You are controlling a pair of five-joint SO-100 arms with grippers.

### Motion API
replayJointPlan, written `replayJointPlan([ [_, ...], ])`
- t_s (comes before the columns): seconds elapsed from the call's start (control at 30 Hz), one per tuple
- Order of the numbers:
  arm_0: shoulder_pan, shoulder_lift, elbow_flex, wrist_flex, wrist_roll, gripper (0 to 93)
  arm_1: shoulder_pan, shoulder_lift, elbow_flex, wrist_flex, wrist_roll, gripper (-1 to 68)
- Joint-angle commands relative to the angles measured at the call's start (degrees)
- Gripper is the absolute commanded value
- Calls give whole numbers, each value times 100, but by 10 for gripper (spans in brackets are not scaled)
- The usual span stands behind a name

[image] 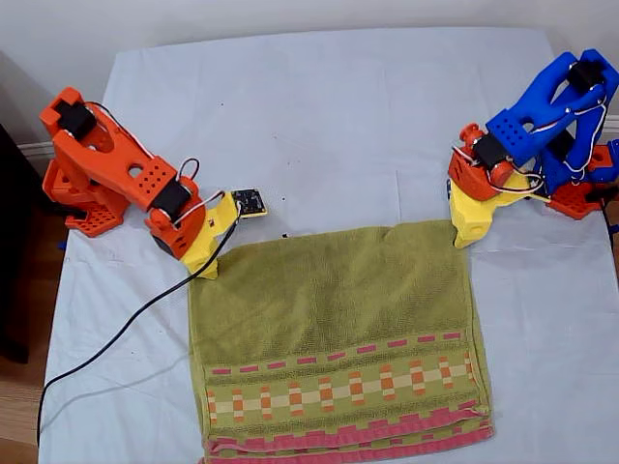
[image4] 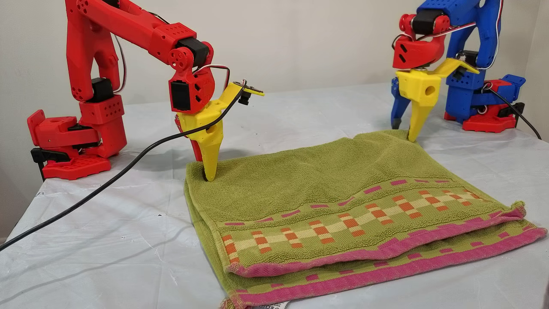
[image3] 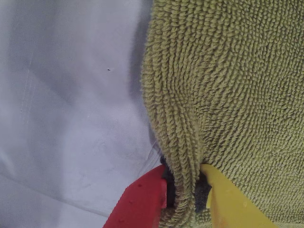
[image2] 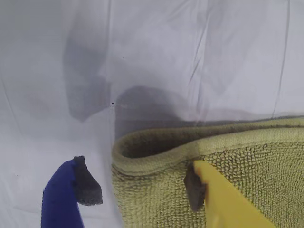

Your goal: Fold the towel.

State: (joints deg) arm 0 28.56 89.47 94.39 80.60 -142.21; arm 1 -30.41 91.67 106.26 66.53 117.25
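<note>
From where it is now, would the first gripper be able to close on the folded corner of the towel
Probably yes. My first gripper is open and straddles the towel corner: the yellow finger rests on the cloth, the blue finger stands just off its edge on the tablecloth. Nothing lies between them but the fold.

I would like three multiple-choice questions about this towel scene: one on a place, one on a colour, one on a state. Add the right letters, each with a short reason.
1. In the exterior view, where lies the pink hem of the towel?
A) beside the blue arm
B) under the orange arm
C) near the bottom edge

2. Which colours make the checked band?
A) orange and cream
B) blue and white
C) black and grey

3. How is my second gripper?
A) open above the towel
B) shut on the towel
C) holding a cable

Answers: 1 C, the hem runs along the picture's bottom; 2 A, those squares show clearly; 3 B, its fingers pinch the towel's edge.
</note>
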Motion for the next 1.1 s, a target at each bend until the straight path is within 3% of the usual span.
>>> replayJointPlan([
  [0.0, 62, 264, -105, 79, -79, 1, 0, 290, -176, -167, -26, 399],
  [0.4, 70, 299, -70, 105, -79, 1, 9, 53, -237, -492, -88, 399],
  [0.6, 70, 308, -44, 70, -79, 1, 9, -272, -149, -923, -211, 336],
  [1.07, 88, 413, 9, 18, -132, 1, 18, -756, 132, -1415, -308, 323],
])
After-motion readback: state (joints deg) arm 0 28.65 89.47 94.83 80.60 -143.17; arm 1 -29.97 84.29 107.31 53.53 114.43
